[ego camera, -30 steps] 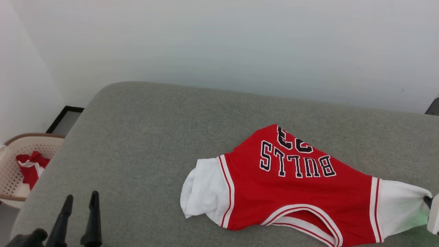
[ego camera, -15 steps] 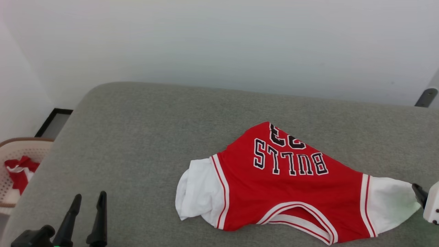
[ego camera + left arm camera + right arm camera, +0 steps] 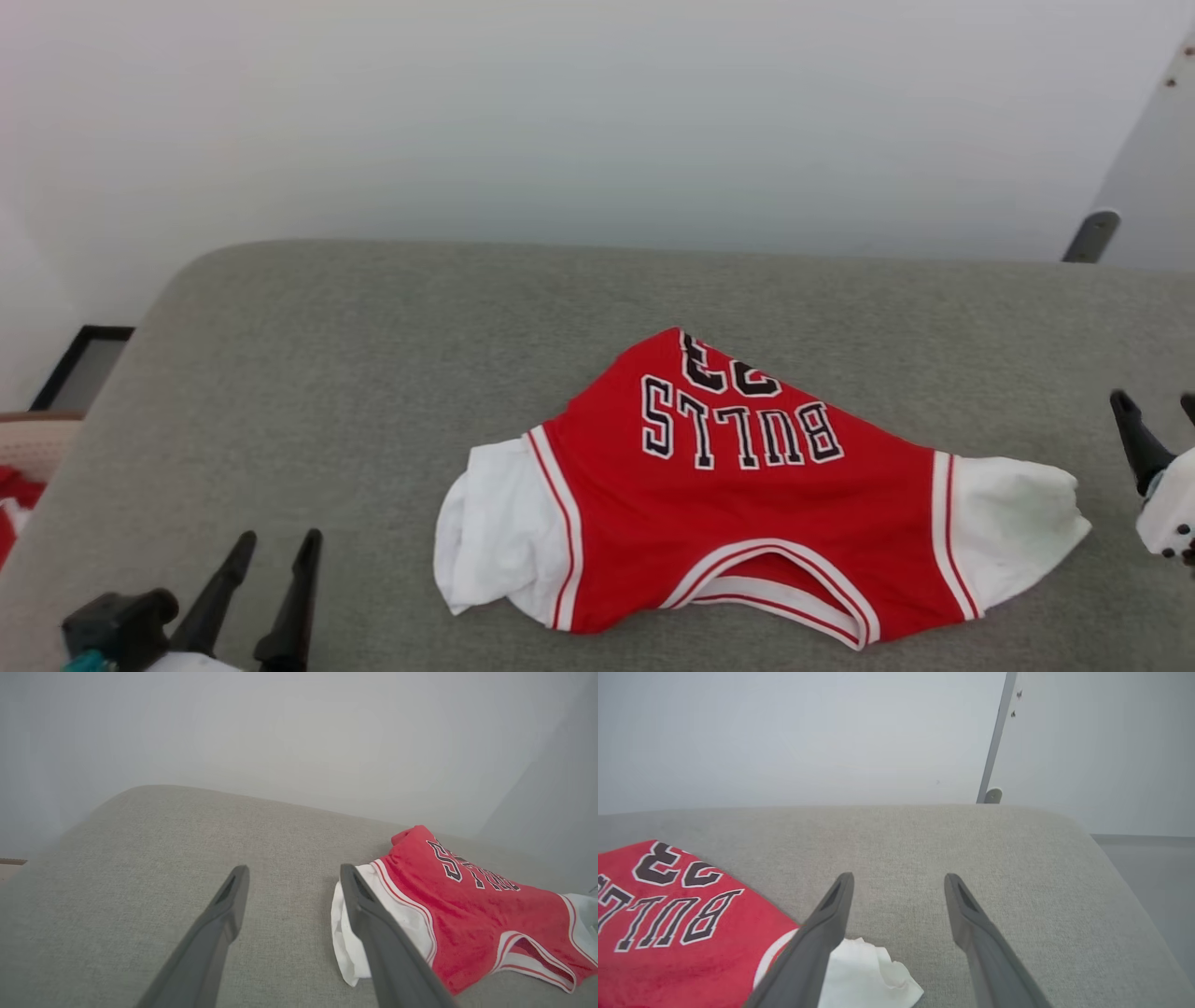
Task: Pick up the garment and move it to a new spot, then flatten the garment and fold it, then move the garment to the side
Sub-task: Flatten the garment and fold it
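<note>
The garment (image 3: 747, 504), a red jersey with white sleeves and upside-down "BULLS" lettering, lies crumpled on the grey padded surface (image 3: 327, 373), right of centre. My right gripper (image 3: 1155, 399) stands open at the right edge, just beyond the right white sleeve (image 3: 1013, 523), holding nothing. In the right wrist view its fingers (image 3: 899, 876) spread over bare surface, with the sleeve (image 3: 864, 970) beside the left finger and the garment (image 3: 668, 933) at lower left. My left gripper (image 3: 278, 539) is open at the lower left, apart from the garment. In the left wrist view (image 3: 294, 868) the garment (image 3: 467, 905) lies just right of it.
A pale basket (image 3: 28, 439) holding red cloth sits off the surface's left edge, with a black-framed panel (image 3: 84, 364) behind it. A grey post (image 3: 1088, 233) stands against the wall at the upper right. The surface's rounded corners drop away at the back left and right.
My right gripper has opened, let go of the right sleeve and drawn away from it; the sleeve now rests on the surface. The head camera has turned right, shifting everything left.
</note>
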Robot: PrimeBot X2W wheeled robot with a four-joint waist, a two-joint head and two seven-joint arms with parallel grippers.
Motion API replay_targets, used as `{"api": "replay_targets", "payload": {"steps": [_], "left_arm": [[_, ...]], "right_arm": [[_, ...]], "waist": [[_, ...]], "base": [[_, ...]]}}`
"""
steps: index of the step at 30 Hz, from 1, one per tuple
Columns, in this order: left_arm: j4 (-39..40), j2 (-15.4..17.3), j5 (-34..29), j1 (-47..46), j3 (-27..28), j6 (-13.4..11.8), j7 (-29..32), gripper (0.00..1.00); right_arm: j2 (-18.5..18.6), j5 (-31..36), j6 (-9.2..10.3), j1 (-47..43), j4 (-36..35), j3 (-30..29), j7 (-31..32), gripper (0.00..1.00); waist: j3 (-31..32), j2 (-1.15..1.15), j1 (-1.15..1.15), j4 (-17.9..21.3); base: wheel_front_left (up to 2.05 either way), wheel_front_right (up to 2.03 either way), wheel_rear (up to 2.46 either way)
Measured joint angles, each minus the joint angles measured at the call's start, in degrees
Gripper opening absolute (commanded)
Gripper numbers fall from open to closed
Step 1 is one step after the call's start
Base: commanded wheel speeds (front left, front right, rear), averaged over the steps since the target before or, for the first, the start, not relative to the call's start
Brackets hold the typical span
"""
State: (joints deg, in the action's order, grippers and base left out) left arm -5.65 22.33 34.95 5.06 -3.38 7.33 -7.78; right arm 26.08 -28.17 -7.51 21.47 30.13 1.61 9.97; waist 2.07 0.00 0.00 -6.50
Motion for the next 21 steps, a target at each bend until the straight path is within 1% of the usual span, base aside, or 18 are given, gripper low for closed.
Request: {"api": "replay_targets", "payload": {"steps": [6,11,16,21], "left_arm": [[0.82,1.51,0.87,-0.22,-1.67,-0.07,5.39,1.0],[0.7,1.52,2.47,-0.34,-3.0,-1.04,11.16,1.0],[-0.88,1.57,3.49,-1.2,-5.31,-2.56,18.46,1.0],[-2.41,1.51,3.97,-3.42,-7.2,-3.94,24.25,1.0]], "right_arm": [[-2.16,1.9,0.0,-3.64,-8.43,-0.78,-7.1,1.0],[-5.21,4.61,0.0,-7.34,-15.25,-3.43,-10.27,1.0],[-9.11,7.45,0.0,-12.73,-21.76,-6.77,-10.28,1.0],[-13.43,8.93,0.0,-16.31,-27.06,-8.71,-7.9,1.0]], "waist": [[-0.2,0.0,0.0,2.24],[-0.44,0.0,0.0,4.11],[-0.89,0.0,0.0,5.48],[-1.68,0.0,0.0,6.35]], "base": [[0.0,0.0,0.0],[0.0,0.0,0.0],[0.0,0.0,0.0],[0.0,0.0,0.0]]}}
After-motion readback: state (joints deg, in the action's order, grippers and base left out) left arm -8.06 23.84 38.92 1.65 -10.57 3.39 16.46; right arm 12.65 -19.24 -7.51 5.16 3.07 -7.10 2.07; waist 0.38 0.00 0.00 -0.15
